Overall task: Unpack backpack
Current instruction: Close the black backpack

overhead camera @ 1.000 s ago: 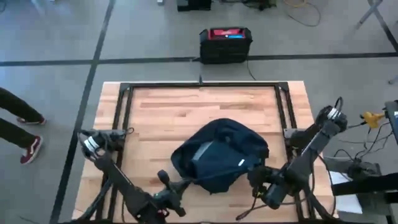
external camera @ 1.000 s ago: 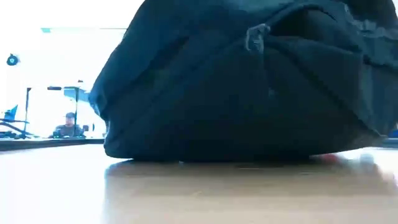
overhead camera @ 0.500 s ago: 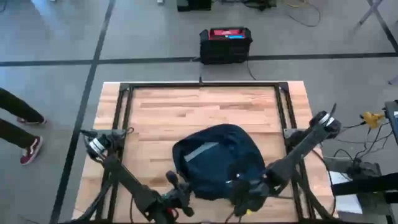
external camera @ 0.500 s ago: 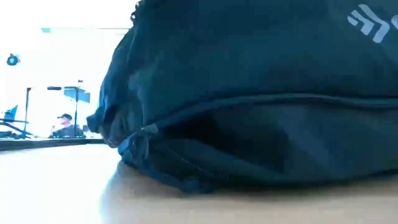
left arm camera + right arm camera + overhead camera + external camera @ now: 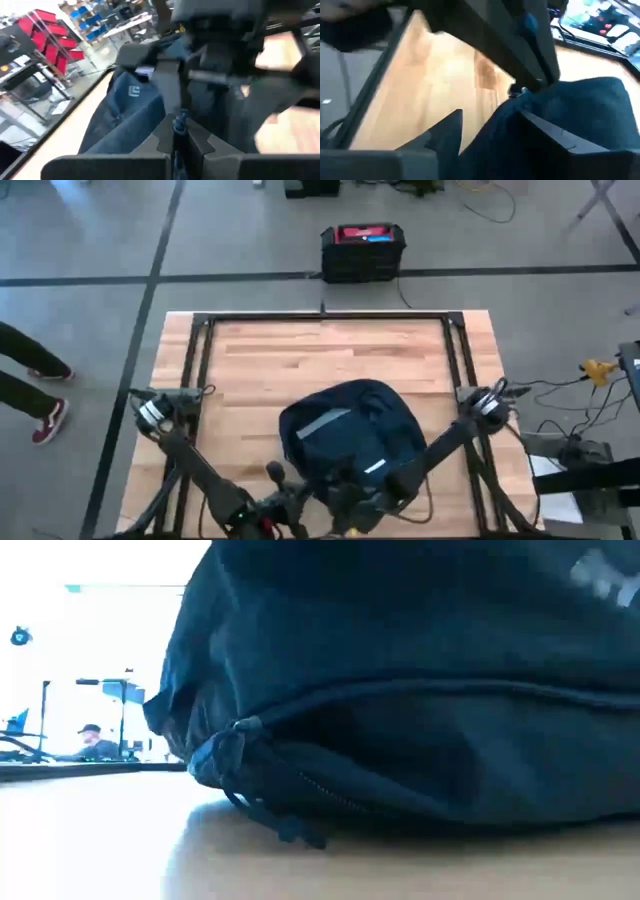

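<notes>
The dark navy backpack point(image 5: 350, 430) lies domed on the near half of the wooden table, its underside on the wood. The low view shows its zipper line and a pull point(image 5: 238, 732). My left gripper point(image 5: 295, 502) is at the backpack's near edge and is shut on a small blue pull. My right gripper point(image 5: 348, 500) is right beside it at the same edge. In its wrist view the right gripper point(image 5: 495, 137) is open, with navy fabric point(image 5: 580, 105) bulging up between its fingers. My left gripper pinches a small blue pull tab point(image 5: 181, 119) at the backpack's near edge between its two fingertips. The fingers come nearly level from the table's near left. The backpack point(image 5: 125, 105) stays on the table. My right gripper has fabric between its spread fingers point(image 5: 451, 131); whether they touch it I cannot tell.
A rigid black box with a red top point(image 5: 362, 250) stands on the floor beyond the far edge. A black metal frame point(image 5: 320, 317) borders the table. Bare wood point(image 5: 330, 350) lies far of the backpack. A person's legs point(image 5: 30, 380) show at the left.
My right gripper has swung from the backpack's right side toward the near edge and down, ending beside my left gripper. The backpack has shifted and slumped into a rounder dome. In the low view its zipper pull has dropped from high on the bag to near the table.
</notes>
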Controlling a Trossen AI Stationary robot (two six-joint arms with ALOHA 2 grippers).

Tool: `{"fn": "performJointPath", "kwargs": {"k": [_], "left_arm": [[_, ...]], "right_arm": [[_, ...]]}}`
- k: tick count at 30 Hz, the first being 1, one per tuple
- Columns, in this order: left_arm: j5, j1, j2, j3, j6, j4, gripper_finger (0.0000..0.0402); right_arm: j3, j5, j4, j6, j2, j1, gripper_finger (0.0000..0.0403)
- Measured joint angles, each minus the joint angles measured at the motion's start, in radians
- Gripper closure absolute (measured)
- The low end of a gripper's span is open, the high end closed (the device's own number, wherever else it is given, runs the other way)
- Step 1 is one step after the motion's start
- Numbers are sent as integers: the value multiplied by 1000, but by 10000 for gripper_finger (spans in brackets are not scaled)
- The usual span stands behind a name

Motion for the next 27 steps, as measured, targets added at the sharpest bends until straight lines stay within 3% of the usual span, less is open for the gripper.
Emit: {"fn": "performJointPath", "kwargs": {"k": [5, 6, 12, 21, 27], "left_arm": [[0, -13, -3, 0, -11, -14, 401], [-1, -15, -5, 0, -12, -18, 401], [-27, -14, -54, 0, -105, -184, 401], [-48, -14, -117, -15, -658, -781, 401], [-13, -24, -131, -58, -930, -1008, 401]], "right_arm": [[29, 10, -22, 14, 21, -7, 378], [32, 7, -37, 10, 20, -3, 388], [33, -33, -132, 51, -36, 41, 400], [32, -171, -350, 110, -157, 167, 402], [32, -190, -709, 355, -238, 251, 402]]}}
